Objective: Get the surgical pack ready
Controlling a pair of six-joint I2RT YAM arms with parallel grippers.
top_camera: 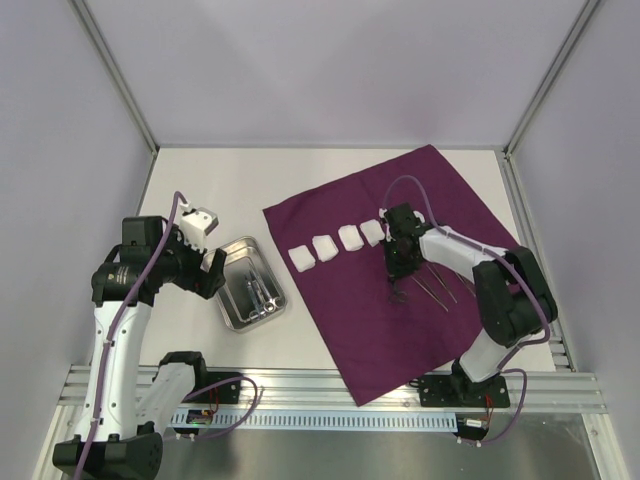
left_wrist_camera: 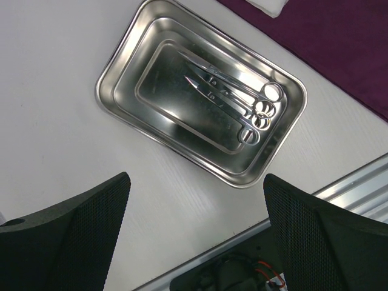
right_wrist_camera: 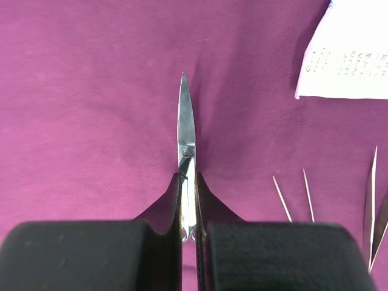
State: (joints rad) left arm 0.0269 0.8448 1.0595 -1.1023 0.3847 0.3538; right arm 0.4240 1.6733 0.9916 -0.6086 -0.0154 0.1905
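Right jaws clamped, scissors (right_wrist_camera: 187,130) between (cloth (right_wrist_camera: 91,91) beneath)

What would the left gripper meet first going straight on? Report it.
The left gripper would probably meet the steel tray, around its near rim, scissors lying inside; depth is unclear, so it might land on the table just short.
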